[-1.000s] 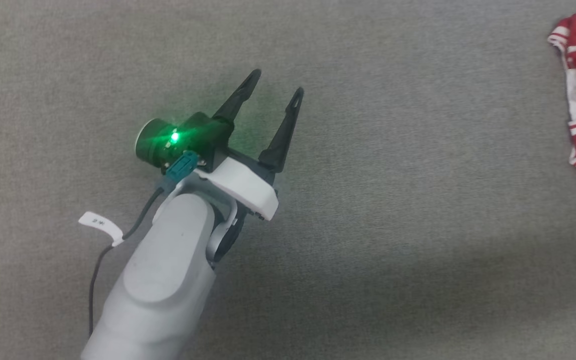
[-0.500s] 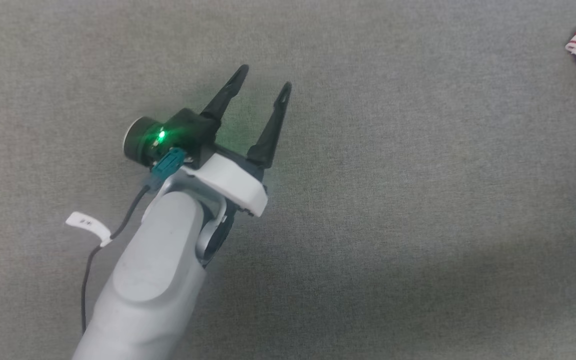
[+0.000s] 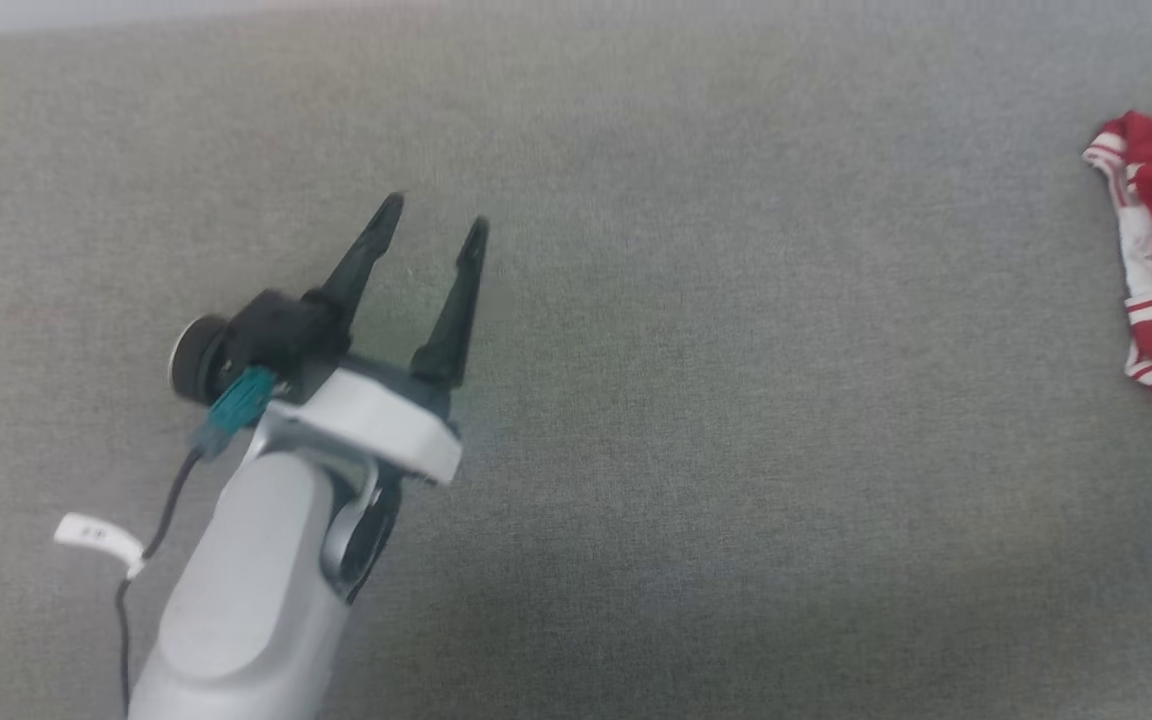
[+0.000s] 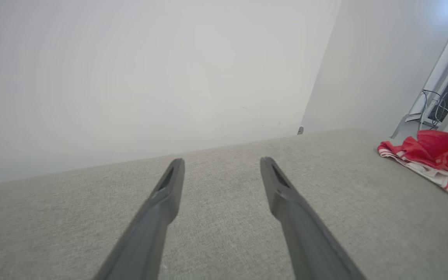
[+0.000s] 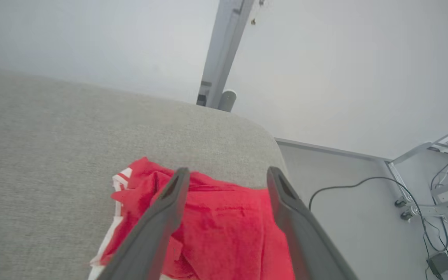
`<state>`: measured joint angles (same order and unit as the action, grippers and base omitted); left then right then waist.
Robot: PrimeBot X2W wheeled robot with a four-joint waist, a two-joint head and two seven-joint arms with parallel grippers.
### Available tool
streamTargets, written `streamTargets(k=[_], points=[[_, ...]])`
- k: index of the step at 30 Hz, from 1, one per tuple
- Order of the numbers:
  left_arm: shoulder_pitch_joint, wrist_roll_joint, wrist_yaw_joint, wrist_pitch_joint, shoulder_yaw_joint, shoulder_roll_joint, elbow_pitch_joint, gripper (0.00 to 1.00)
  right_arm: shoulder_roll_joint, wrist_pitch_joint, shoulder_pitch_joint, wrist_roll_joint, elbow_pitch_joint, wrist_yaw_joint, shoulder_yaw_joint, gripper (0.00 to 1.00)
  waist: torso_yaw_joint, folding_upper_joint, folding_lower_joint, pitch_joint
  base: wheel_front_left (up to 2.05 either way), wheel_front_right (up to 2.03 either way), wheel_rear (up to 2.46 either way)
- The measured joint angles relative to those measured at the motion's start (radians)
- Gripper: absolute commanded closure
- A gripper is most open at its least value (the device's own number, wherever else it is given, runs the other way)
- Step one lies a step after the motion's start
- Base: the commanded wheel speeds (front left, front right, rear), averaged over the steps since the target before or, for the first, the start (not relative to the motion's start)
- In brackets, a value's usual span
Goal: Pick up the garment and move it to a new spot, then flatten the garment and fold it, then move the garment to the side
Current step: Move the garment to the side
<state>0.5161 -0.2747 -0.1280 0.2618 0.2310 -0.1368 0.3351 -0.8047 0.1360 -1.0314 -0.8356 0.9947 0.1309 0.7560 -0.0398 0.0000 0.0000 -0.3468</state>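
A crumpled red-and-white cloth shirt (image 5: 224, 221) lies at the grey tabletop's (image 3: 736, 400) corner. The left gripper (image 3: 434, 212) and right gripper (image 5: 228, 171) gape empty.

Right hand (image 5: 227, 173) stands spread over the crumpled red garment (image 5: 224, 229).

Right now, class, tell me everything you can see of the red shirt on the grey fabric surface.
The red shirt is a soft, bright red garment with white parts and red-and-white striped trim. It lies crumpled in a heap, not flattened or folded, on the grey fabric surface, close to its rounded corner. The open right claw points over it, its jaws apart; no cloth is pinched between them.
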Motion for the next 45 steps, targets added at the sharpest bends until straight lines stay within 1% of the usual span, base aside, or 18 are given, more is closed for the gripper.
streamTargets(k=[5, 9, 12, 16, 18, 21, 26, 32, 35, 37, 38, 45], points=[[-0.073, -0.008, 0.002, 0.000, -0.041, -0.015, -0.043, 0.00, 0.043, 0.089, 0.018, 0.014, -0.019, 0.000, 0.018, 0.00, 0.006, 0.0000, 0.0000, 0.049, 0.00, 0.00, 0.00], [-0.134, -0.026, 0.002, 0.000, -0.075, -0.017, -0.069, 0.00, 0.074, 0.118, 0.058, 0.034, -0.030, 0.000, 0.011, 0.00, 0.016, 0.0000, 0.0000, 0.093, 0.00, 0.00, 0.00], [-0.184, -0.032, 0.005, 0.000, -0.106, -0.025, -0.091, 0.00, 0.105, 0.122, 0.105, 0.057, -0.063, 0.000, -0.030, 0.00, 0.024, 0.0000, 0.0000, 0.130, 0.00, 0.00, 0.00], [-0.259, -0.029, 0.009, 0.000, -0.144, -0.054, -0.114, 0.00, 0.134, 0.124, 0.190, 0.126, -0.145, 0.000, -0.141, 0.00, 0.032, 0.0000, 0.0000, 0.180, 0.00, 0.00, 0.00], [-0.297, -0.029, 0.012, 0.000, -0.165, -0.060, -0.129, 0.00, 0.155, 0.125, 0.256, 0.174, -0.183, 0.000, -0.200, 0.00, 0.034, 0.0000, 0.0000, 0.204, 0.00, 0.00, 0.00], [-0.357, -0.029, 0.015, 0.000, -0.194, -0.084, -0.142, 0.00, 0.185, 0.124, 0.342, 0.252, -0.242, 0.000, -0.299, 0.00, 0.038, 0.0000, 0.0000, 0.239, 0.00, 0.00, 0.00], [-0.439, -0.041, 0.018, 0.000, -0.246, -0.099, -0.158, 0.00, 0.250, 0.125, 0.491, 0.387, -0.360, 0.000, -0.459, 0.00, 0.044, 0.0000, 0.0000, 0.286, 0.00, 0.00, 0.00], [-0.511, -0.055, 0.016, 0.000, -0.280, -0.100, -0.193, 0.00, 0.337, 0.125, 0.666, 0.497, -0.476, 0.000, -0.624, 0.00, 0.058, 0.0000, 0.0000, 0.325, 0.00, 0.00, 0.00], [-0.543, -0.067, 0.010, 0.000, -0.284, -0.105, -0.214, 0.00, 0.380, 0.125, 0.740, 0.540, -0.534, 0.000, -0.676, 0.00, 0.065, 0.0000, 0.0000, 0.339, 0.00, 0.00, 0.00], [-0.578, -0.067, 0.009, 0.000, -0.286, -0.110, -0.224, 0.00, 0.417, 0.125, 0.799, 0.573, -0.581, 0.000, -0.733, 0.00, 0.070, 0.0000, 0.0000, 0.347, 0.00, 0.00, 0.00], [-0.578, -0.067, 0.009, 0.000, -0.286, -0.110, -0.224, 0.00, 0.417, 0.125, 0.799, 0.573, -0.581, 0.000, -0.733, 0.00, 0.070, 0.0000, 0.0000, 0.347, 0.00, 0.00, 0.00], [-0.615, -0.076, 0.005, 0.000, -0.296, -0.113, -0.247, 0.00, 0.502, 0.125, 0.912, 0.628, -0.681, 0.000, -0.816, 0.00, 0.071, 0.0000, 0.0000, 0.357, 0.00, 0.00, 0.00]])
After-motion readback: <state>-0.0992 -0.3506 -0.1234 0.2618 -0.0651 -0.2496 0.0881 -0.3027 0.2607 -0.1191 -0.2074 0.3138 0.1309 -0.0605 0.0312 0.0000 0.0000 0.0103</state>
